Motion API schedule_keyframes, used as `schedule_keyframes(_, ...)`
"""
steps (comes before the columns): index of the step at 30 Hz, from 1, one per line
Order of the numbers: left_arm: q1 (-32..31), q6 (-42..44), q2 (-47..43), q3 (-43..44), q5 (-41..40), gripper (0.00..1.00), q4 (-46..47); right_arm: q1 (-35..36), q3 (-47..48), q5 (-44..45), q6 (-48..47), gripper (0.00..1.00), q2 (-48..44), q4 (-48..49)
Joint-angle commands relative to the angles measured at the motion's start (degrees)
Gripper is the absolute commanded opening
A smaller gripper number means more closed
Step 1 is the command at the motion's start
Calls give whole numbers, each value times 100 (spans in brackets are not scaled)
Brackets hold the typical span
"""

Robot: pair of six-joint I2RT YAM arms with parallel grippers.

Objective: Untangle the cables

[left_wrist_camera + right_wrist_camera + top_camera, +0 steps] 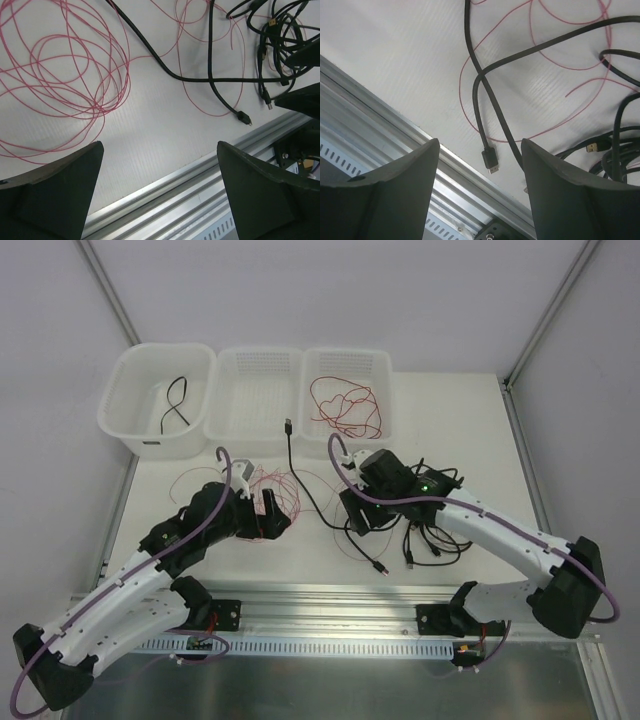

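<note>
the left gripper (160,200) holds its jaws wide, nothing between them; its two dark fingers (55,195) fill the lower corners of the left wrist view, above the white table (150,135) and the aluminium rail (200,182) along its edge. in the upper left of that view a loose coil of pink-red wire (60,75) lies flat on the table. a long black cable (150,52) runs from the top centre down to the right, crossing single strands of the same wire. right of centre, a small black plug (243,117) lies just above the rail. a knot of black cables (280,35) fills the upper right corner

the right gripper (480,195) also has its jaws apart and grips nothing. in the right wrist view a black cable end (489,161) rests on the table, seen in the gap between the fingers. thin red strands loop across the upper half, and more black cables crowd the right edge

in the top view the two grippers sit near the middle of the frame, the left one at the lower edge of the pink-red coil, the right one at the left side of the black knot. along the top stand three white containers side by side: a tub (125,415) holding a short black lead (176,405), a middle basket (258,365) and a right basket (385,390) holding a red wire bundle (345,405)
</note>
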Motion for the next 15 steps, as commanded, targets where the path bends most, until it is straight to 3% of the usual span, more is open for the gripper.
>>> schedule_keyframes(1, -134, -93, 162, 161, 6, 99, 195, 216, 53, -249, -390, 70, 588, 303)
schedule_keyframes(7, -354, -128, 267, 20, -188, 99, 221, 339, 203, -188, -917, 70, 1477, 548)
schedule_keyframes(15, -372, -277, -391, -304, -416, 99, 221, 462, 264, 173, -1068, 67, 2382, 979)
